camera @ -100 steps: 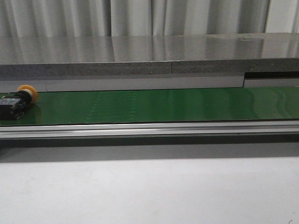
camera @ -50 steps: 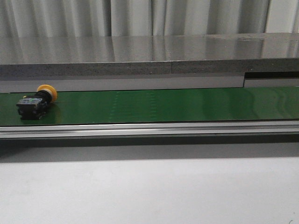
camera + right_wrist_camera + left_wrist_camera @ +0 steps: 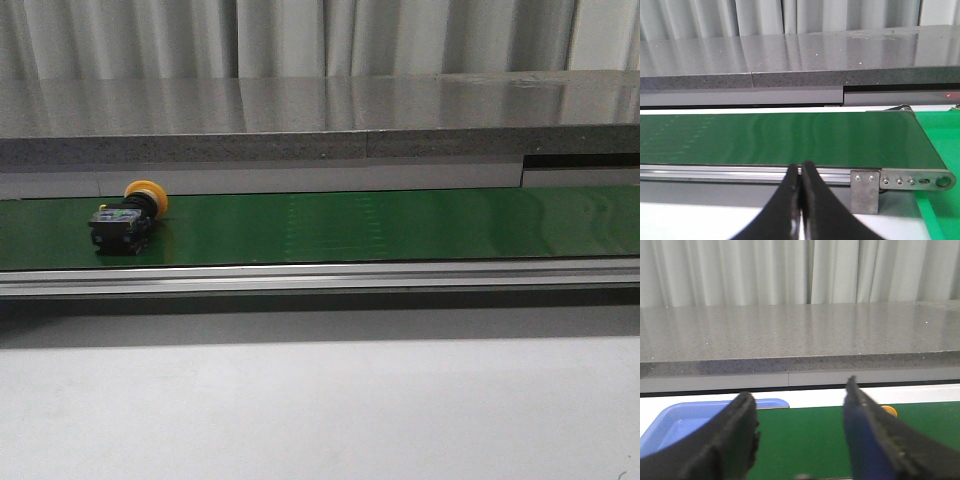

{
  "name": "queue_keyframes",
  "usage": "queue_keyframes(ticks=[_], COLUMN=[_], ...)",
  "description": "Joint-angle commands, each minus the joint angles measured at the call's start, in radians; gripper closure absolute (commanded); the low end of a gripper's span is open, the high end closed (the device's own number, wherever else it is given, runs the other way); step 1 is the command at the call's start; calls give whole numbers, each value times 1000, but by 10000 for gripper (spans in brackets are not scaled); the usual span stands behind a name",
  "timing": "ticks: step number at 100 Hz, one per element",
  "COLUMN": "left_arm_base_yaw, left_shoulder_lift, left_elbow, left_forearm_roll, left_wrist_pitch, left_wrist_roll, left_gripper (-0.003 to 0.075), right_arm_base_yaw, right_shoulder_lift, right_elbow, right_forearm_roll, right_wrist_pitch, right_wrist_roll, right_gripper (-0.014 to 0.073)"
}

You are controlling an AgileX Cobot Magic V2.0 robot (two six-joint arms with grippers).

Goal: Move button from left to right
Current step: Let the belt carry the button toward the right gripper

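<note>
The button lies on its side at the left part of the green conveyor belt, its yellow-orange head toward the back and its dark boxy body toward the front. In the left wrist view only a bit of its yellow head shows behind one finger. My left gripper is open and empty, over the belt, with the button off to one side. My right gripper is shut and empty, in front of the belt's aluminium rail. Neither gripper shows in the front view.
A grey stone ledge runs behind the belt. A blue tray sits at the belt's left end. The belt's end roller and metal bracket are on the right, with a green surface beyond. A white table lies in front.
The button has travelled to the right along the belt, from the far left edge of the front view to about a fifth of the way across.
</note>
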Motion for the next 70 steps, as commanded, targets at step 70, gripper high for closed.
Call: queue_keyframes(ticks=[70], left_arm_base_yaw=[-8], left_shoulder_lift=[6], left_elbow=[-27], left_forearm_roll=[-11], left_wrist_pitch=[-76], left_wrist_roll=[-4], left_gripper=[741], right_arm_base_yaw=[0], right_shoulder_lift=[-19], right_elbow=[-17], right_forearm_roll=[-9], right_wrist_pitch=[-101], right_wrist_roll=[-3], right_gripper=[660])
